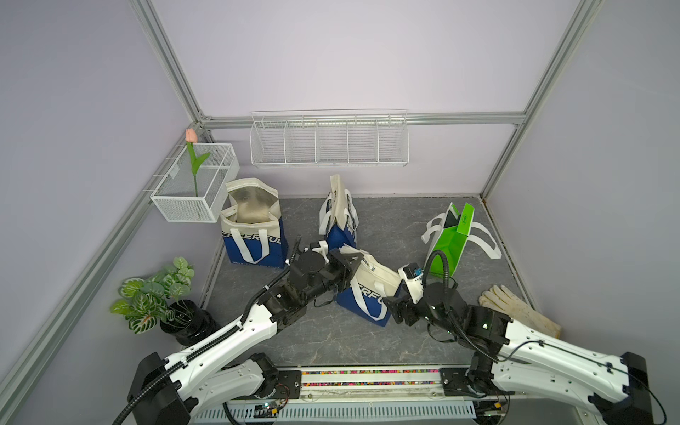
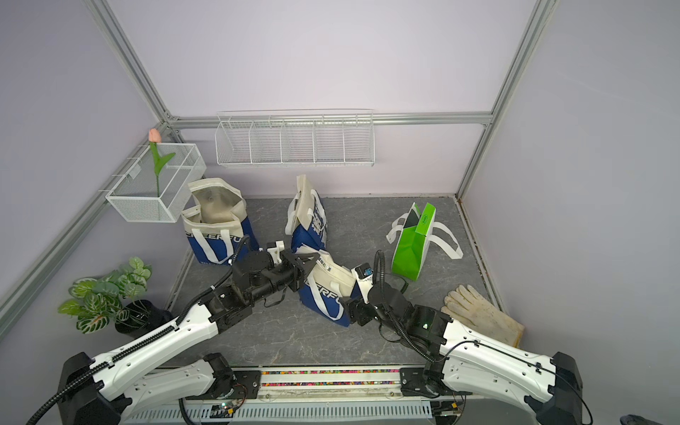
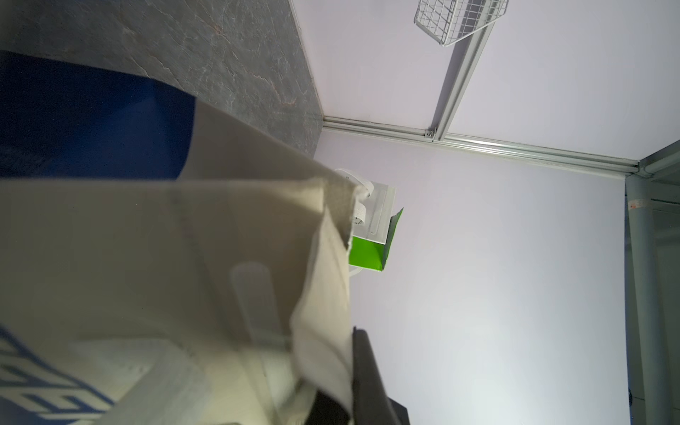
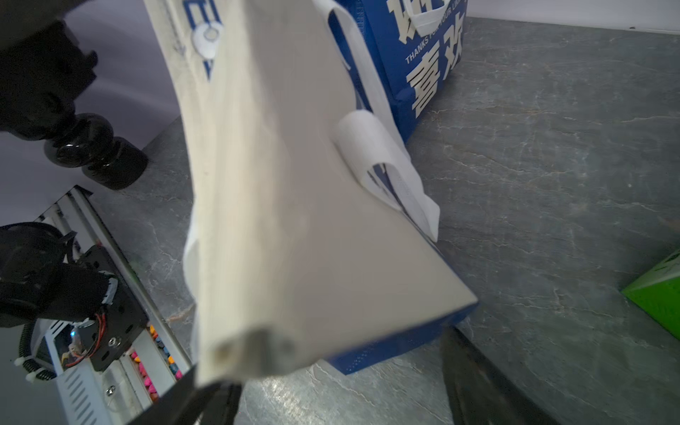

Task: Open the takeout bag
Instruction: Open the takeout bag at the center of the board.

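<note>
The takeout bag [image 1: 371, 290] [image 2: 327, 290] is cream on top and blue below, with white handles, and stands tilted at the middle of the grey table. My left gripper [image 1: 351, 266] [image 2: 307, 268] is shut on the bag's cream top edge; the left wrist view shows the fabric [image 3: 184, 257] pinched in the left gripper [image 3: 349, 357]. My right gripper [image 1: 390, 305] [image 2: 347, 305] is open at the bag's right side. In the right wrist view the bag's folded cream end [image 4: 294, 220] sits between the wide-apart fingers of the right gripper [image 4: 320, 368].
A like bag [image 1: 254, 228] stands open at the back left and a folded one [image 1: 340, 217] behind the middle. A green bag [image 1: 450, 239] and white gloves [image 1: 519, 309] lie to the right. A potted plant [image 1: 158, 298], wire basket [image 1: 195, 184] and wire shelf [image 1: 329, 140] line the left and back.
</note>
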